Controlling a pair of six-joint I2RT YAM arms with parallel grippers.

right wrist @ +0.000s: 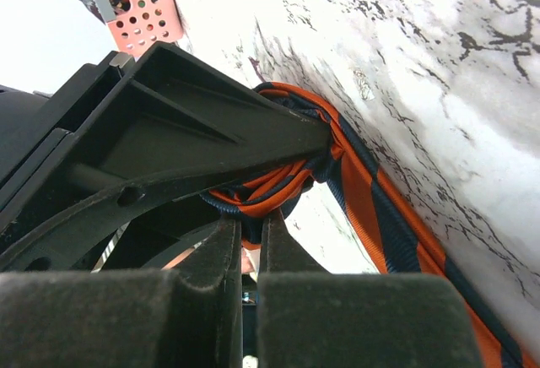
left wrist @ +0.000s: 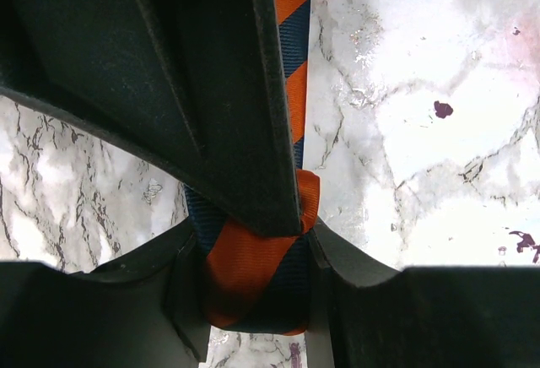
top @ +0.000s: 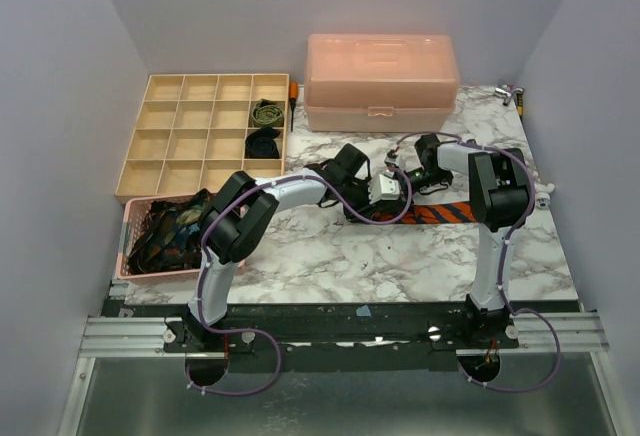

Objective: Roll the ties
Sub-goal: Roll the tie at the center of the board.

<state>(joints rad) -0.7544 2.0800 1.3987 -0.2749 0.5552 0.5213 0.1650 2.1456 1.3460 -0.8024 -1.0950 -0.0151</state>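
Observation:
An orange-and-navy striped tie (top: 445, 213) lies flat across the marble table (top: 400, 256), its left end wound into a small roll (left wrist: 253, 275). My left gripper (left wrist: 253, 254) is shut on that roll, one finger on each side. My right gripper (right wrist: 251, 226) meets it from the other side, its fingers (right wrist: 221, 254) almost together and pinching a fold of the tie (right wrist: 278, 186). From above, both grippers crowd over the roll near the table's middle, the left (top: 362, 206) and the right (top: 388, 196). More dark ties (top: 175, 226) are heaped in a pink basket.
The pink basket (top: 135, 256) stands at the near left. Behind it a wooden compartment tray (top: 160, 136) holds an olive roll (top: 266, 112) and a black roll (top: 263, 143). A pink lidded box (top: 380, 81) stands at the back. Small tools (top: 515, 96) lie at the far right.

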